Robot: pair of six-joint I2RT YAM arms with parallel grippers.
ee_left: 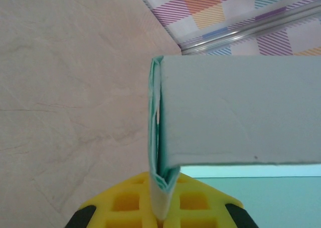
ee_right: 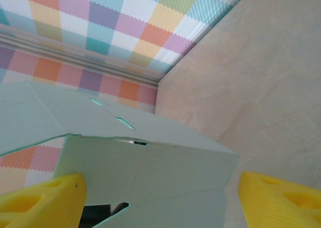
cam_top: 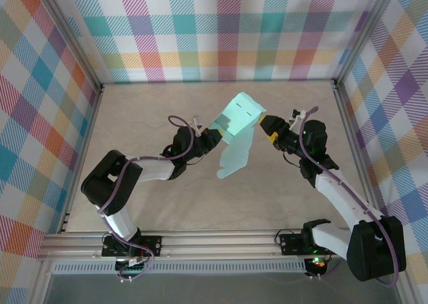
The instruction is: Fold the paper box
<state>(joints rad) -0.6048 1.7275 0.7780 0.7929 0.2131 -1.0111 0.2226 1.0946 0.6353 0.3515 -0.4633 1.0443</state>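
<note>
- Card comes first: the paper box [cam_top: 235,133] hangs clear above the table [cam_top: 140,110], near the middle of the floor and between our two arms. It is only partly folded, with a bright panel at its 1 o'clock end and a long flap trailing off toward 7 o'clock.
- Our left gripper [cam_top: 212,138] sits at the box's 9 o'clock side with its jaws pressed together on the card. In the left wrist view, its yellow fingers [ee_left: 200,205] nip a doubled edge that stands up toward 12 o'clock, and a flat panel runs off toward 3 o'clock.
- Our right gripper [cam_top: 266,125] sits at the box's 3 o'clock side with its jaws spread wide. In the right wrist view, the folded body lies between the yellow fingers [ee_right: 40,200]. The finger at 3 o'clock is just beside a corner, with a sliver of table between them. We cannot tell whether the other finger touches the card.
- What matters for the next move is that the box lies at 9 o'clock from the right gripper, with its long axis running crosswise to the line between our grippers.
- We judge both arms equally near. The left one anchors the card, so the right one is free to close on the panel and crease it.
</note>
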